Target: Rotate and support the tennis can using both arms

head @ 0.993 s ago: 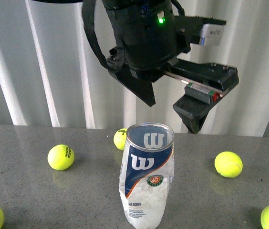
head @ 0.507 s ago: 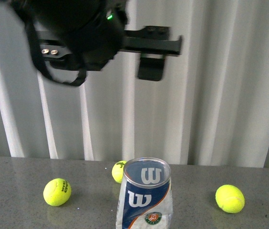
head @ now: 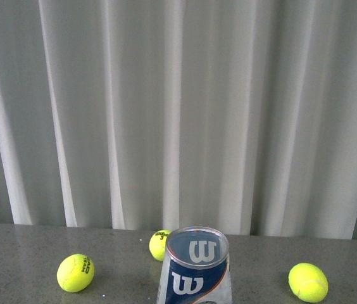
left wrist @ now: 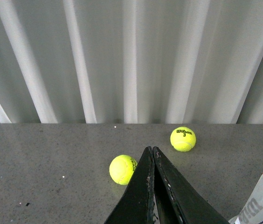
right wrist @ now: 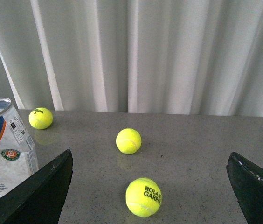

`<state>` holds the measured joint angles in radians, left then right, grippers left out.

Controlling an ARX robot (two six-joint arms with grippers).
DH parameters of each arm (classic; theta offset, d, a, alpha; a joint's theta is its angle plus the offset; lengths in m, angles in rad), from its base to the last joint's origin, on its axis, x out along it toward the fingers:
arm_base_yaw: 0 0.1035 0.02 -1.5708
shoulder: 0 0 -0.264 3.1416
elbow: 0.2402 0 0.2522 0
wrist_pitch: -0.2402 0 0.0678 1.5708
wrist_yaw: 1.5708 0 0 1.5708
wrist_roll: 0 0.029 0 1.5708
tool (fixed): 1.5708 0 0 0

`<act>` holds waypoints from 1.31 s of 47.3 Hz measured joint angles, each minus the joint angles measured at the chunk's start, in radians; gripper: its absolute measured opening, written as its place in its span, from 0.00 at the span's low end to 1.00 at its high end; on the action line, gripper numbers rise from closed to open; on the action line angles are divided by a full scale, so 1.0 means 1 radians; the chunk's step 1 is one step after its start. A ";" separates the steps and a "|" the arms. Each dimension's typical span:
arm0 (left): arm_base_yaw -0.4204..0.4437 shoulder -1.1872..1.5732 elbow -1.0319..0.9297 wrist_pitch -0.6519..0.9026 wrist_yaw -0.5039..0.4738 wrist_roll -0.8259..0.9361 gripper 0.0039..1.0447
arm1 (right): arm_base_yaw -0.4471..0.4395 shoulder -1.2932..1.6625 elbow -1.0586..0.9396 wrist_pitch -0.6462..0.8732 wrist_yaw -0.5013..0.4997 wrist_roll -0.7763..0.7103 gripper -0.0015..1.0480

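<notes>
While the tennis can (head: 194, 269) stands upright on the grey table (head: 26, 253), untouched, among several loose tennis balls (head: 75, 273), the left gripper (left wrist: 153, 154) has its jaws pressed together beside it; the right gripper (right wrist: 150, 186) is spread wide, holding nothing.

Left gripper (left wrist: 153, 151) pinched closed, fingertips touching at lower centre. Right gripper (right wrist: 150, 161) spread wide, fingers (right wrist: 43, 191) at the bottom corners.

A white pleated curtain (head: 178, 114) hangs in soft vertical folds behind the far edge of a grey speckled tabletop (head: 26, 253), its polished surface evenly and brightly lit.
</notes>
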<state>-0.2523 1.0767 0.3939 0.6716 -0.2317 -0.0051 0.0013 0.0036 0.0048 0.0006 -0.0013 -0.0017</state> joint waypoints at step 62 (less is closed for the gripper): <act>0.250 -0.751 -0.370 -0.343 0.231 0.001 0.03 | 0.000 0.000 0.000 0.000 0.000 0.000 0.93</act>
<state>-0.0025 0.3260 0.0242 0.3283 -0.0010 -0.0044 0.0013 0.0040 0.0048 0.0006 -0.0017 -0.0021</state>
